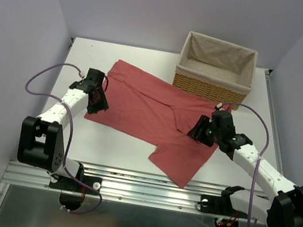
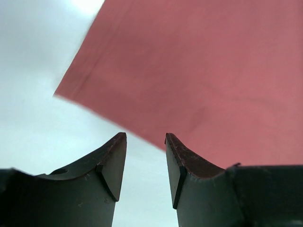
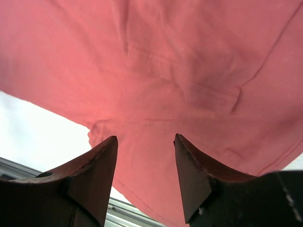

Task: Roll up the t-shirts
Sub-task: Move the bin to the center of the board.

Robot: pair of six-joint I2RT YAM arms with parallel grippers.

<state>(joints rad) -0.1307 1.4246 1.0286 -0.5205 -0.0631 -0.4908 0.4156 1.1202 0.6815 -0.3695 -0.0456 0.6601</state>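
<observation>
1. From the top camera, the salmon-red t-shirt lay spread flat on the white counter, and its far edge reached the wicker basket. The left claw sat at the shirt's left edge. The right claw was over the cloth on the right side, near a folded sleeve.
2. In the left wrist view, the left claw had its fingers apart with nothing between them. The t-shirt lay just ahead, its hemmed edge running diagonally across the bare counter. Its near edge passed just above the fingertips.
3. In the right wrist view, the right claw also stood spread, gripping nothing. The t-shirt filled most of the view below and ahead of it, with a stitched seam and wrinkles. The counter showed to the left.
</observation>
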